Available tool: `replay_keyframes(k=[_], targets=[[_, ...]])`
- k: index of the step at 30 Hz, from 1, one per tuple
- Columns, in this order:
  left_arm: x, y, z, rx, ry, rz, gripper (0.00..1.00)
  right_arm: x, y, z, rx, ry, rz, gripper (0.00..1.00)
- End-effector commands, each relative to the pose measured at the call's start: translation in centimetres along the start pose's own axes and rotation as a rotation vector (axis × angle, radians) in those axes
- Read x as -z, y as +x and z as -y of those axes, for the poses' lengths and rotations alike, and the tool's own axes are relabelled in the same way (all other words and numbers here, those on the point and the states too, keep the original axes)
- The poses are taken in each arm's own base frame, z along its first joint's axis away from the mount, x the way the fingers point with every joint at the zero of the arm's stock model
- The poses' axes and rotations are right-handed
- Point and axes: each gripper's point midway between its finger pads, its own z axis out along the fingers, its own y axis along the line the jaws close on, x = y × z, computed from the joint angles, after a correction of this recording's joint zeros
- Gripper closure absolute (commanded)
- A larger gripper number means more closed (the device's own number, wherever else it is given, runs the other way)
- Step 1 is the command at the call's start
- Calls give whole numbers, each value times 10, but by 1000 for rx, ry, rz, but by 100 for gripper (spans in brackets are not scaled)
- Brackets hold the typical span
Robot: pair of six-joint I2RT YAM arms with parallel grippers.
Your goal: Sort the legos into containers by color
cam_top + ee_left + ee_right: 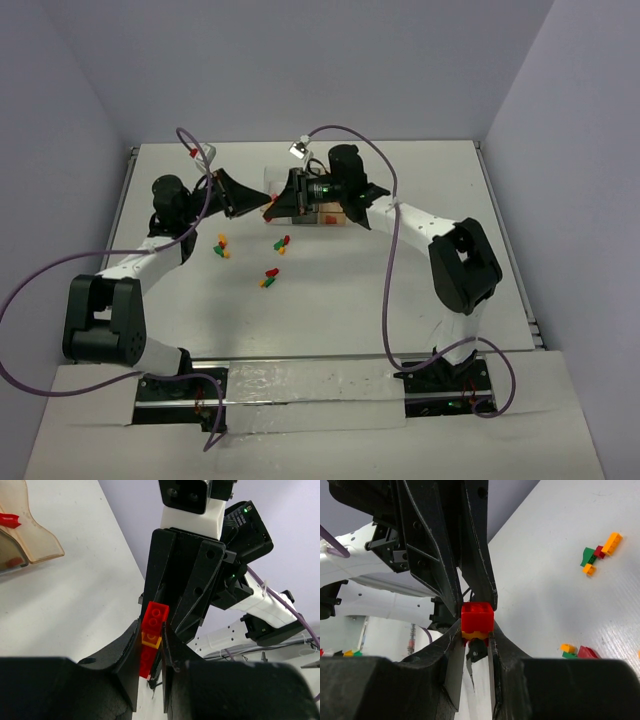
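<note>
Both grippers meet above the table's far middle and pinch one small stack of joined legos, red with an orange-yellow piece. In the left wrist view my left gripper (151,630) is shut on this stack (153,620), with the right gripper's black fingers (200,580) closing on it from the other side. In the right wrist view my right gripper (477,630) is shut on the same stack (477,617). From the top, the left gripper (255,205) and right gripper (290,200) touch tip to tip. The containers (333,214) lie mostly hidden under the right gripper.
Loose red, green and orange-yellow legos lie in small clusters on the table (221,247), (283,242), (269,278). Two clusters show in the right wrist view (597,554), (575,651). An amber bin (35,540) holding a red lego (7,520) shows in the left wrist view.
</note>
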Motion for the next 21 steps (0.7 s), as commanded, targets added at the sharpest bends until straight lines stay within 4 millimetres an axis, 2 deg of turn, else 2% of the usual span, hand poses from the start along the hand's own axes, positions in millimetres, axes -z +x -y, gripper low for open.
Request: replay_keyframes(k=[1, 11, 14, 16, 17, 18, 21], targets=[[2, -53, 12, -123, -9, 159, 100, 21, 8, -30, 45, -66, -31, 100], [4, -54, 4, -145, -37, 166, 100, 38, 16, -20, 48, -27, -44, 100], [1, -57, -10, -190, -111, 152, 100, 47, 15, -11, 48, 3, -38, 100], [-7, -63, -15, -331, -184, 128, 100, 60, 10, 1, 30, 56, -19, 100], [-7, -61, -34, -309, -276, 114, 100, 66, 6, 3, 61, 71, -13, 100], [-12, -60, -42, -359, -339, 93, 100, 73, 3, 10, 67, 105, -4, 100], [-26, -56, -55, -463, -442, 50, 100, 93, -1, 24, 84, 183, 9, 100]])
